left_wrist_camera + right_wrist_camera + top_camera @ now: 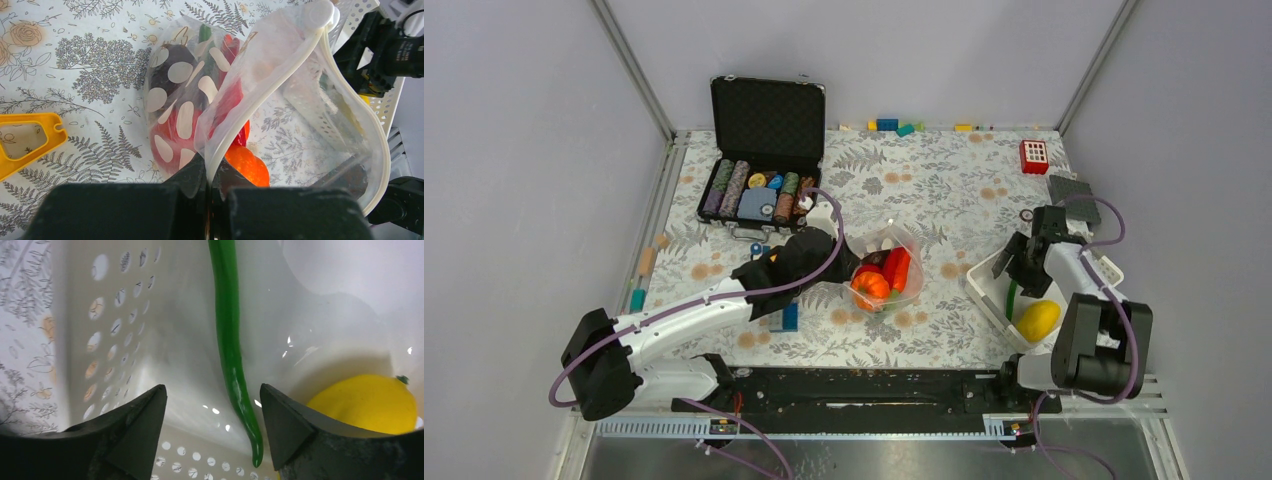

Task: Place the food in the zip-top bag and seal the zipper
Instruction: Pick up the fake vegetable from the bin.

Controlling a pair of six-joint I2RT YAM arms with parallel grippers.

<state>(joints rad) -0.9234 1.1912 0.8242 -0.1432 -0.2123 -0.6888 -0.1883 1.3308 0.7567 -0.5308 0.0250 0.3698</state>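
The zip-top bag [890, 268], clear with cream dots, lies mid-table holding food: an orange pumpkin [870, 287] and red pieces [896, 266]. In the left wrist view its mouth gapes, and my left gripper [212, 175] is shut on the zipper strip [280, 85] at the rim. The pumpkin [247, 165] and a red tomato [170, 140] show through the bag [185, 100]. My right gripper [212, 400] hangs open inside the white basket [115, 325]. A long green pod [227, 330] lies between the jaws, nearer the right one and untouched. A yellow piece [367, 402] lies to the right.
An open black case of poker chips [764, 150] stands at the back left. Toy blocks [894, 126] line the back wall, and a red block [1033, 156] sits at the back right. A blue block [786, 318] lies under the left arm. A yellow plastic piece [25, 140] lies left of the bag.
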